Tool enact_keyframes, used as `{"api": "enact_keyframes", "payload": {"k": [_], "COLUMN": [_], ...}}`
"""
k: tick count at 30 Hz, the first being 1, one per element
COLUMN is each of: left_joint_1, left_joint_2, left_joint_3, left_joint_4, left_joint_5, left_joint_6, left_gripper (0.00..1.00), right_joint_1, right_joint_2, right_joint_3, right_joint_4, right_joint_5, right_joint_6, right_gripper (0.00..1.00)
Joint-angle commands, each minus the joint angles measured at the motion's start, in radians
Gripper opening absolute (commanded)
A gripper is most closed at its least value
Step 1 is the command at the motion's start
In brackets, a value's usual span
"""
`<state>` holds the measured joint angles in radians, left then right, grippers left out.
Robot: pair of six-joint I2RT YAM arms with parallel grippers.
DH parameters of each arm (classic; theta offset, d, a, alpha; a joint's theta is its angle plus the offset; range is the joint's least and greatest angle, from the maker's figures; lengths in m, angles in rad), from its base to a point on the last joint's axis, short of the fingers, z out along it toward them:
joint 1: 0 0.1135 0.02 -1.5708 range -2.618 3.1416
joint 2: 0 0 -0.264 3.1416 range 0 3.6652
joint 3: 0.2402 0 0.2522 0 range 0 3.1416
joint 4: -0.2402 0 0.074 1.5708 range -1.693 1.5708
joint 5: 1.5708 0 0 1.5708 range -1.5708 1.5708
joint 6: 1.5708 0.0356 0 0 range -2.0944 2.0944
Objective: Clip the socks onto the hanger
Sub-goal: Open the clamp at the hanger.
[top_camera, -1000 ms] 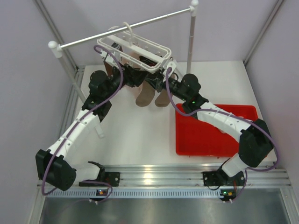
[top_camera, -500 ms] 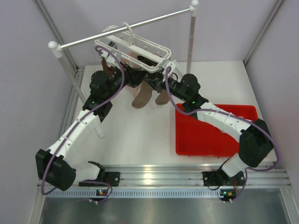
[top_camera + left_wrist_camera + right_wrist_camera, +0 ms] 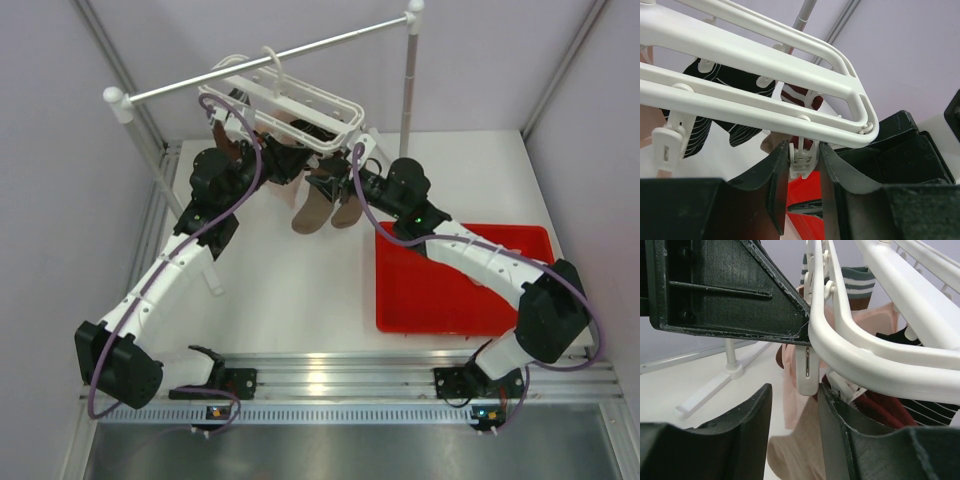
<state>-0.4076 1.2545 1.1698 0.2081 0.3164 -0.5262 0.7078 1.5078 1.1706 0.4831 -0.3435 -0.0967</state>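
the left gripper (image 3: 803, 150) is narrow. its dark fingers (image 3: 775, 185) press against both sides of a small white clip (image 3: 802, 162) low in the middle of the left wrist view, under the rounded corner of the hanger (image 3: 765, 65). the right gripper (image 3: 794, 390) stands partly spread and holds nothing. a hanging clip (image 3: 806, 367) dangles just above its gap, with a pale pink sock (image 3: 877, 322) behind it. in the top view the hanger hangs from the white rail (image 3: 260, 58) at upper centre, and both arms reach up under it. the taupe-brown socks (image 3: 322, 210) dangle below it at centre frame, over the white table (image 3: 290, 290). a red tray (image 3: 450, 290) lies at lower right.
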Motion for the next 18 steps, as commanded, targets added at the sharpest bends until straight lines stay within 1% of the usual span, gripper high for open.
{"api": "enact_keyframes", "payload": {"k": [1, 5, 12, 14, 17, 18], "left_joint_1": [0.001, 0.001, 0.001, 0.001, 0.001, 0.001], "left_joint_2": [-0.004, -0.003, -0.003, 0.002, 0.002, 0.002], "left_joint_3": [0.036, 0.031, 0.033, 0.036, 0.036, 0.036], "left_joint_4": [-0.007, -0.018, -0.026, -0.032, -0.033, -0.032], "left_joint_5": [0.021, 0.027, 0.052, 0.059, 0.062, 0.064], "left_joint_6": [-0.037, -0.061, -0.066, -0.066, -0.066, -0.067], "left_gripper": [0.00, 0.00, 0.00, 0.00, 0.00, 0.00], "right_joint_1": [-0.007, -0.007, -0.007, -0.007, -0.007, -0.007], "right_joint_2": [-0.038, -0.015, 0.023, 0.031, 0.042, 0.046], "right_joint_3": [0.012, 0.044, 0.099, 0.110, 0.127, 0.132], "right_joint_4": [0.026, 0.035, 0.026, 0.023, 0.017, 0.012], "right_joint_5": [-0.029, -0.066, -0.055, -0.049, -0.043, -0.043], "right_joint_6": [0.000, 0.023, 0.002, -0.001, -0.008, -0.012], "right_gripper": [0.41, 0.41, 0.40, 0.35, 0.19, 0.09]}}
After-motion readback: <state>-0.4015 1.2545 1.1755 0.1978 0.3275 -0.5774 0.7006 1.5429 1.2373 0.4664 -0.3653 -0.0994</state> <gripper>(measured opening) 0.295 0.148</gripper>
